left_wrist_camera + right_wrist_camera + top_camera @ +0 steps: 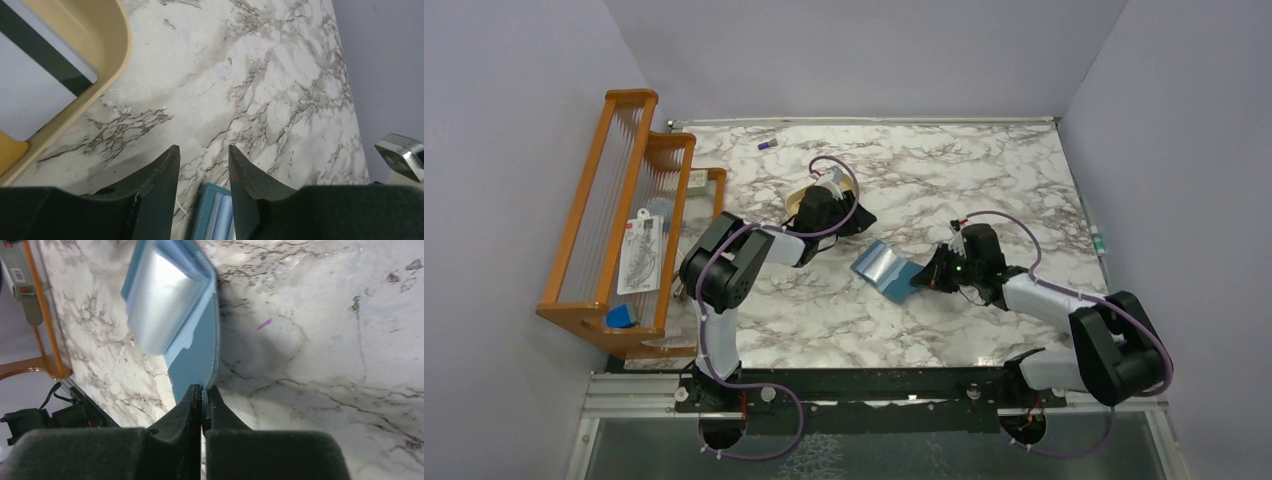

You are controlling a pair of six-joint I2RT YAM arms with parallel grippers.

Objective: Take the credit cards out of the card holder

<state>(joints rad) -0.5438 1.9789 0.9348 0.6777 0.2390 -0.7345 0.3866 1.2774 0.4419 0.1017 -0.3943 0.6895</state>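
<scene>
Teal-blue card holder [886, 270] lies spread open on the marble table [984, 170], straight ahead of the right gripper [202, 390], which is clenched on its near edge. The left gripper [202, 155] hangs released and empty, with the tan tray [122, 55] ahead to its left. One pale striped credit card [35, 100] shows there, cropped. An orange-tan corner [9, 150] beside it is unclear.

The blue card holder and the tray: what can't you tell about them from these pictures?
- Card holder pockets: right wrist view, glare whitens the clear sleeve; any cards inside unseen.
- Tray: top view, the left arm covers most of it.
- Striped card in tray: left wrist view, cut by the frame edge.
</scene>
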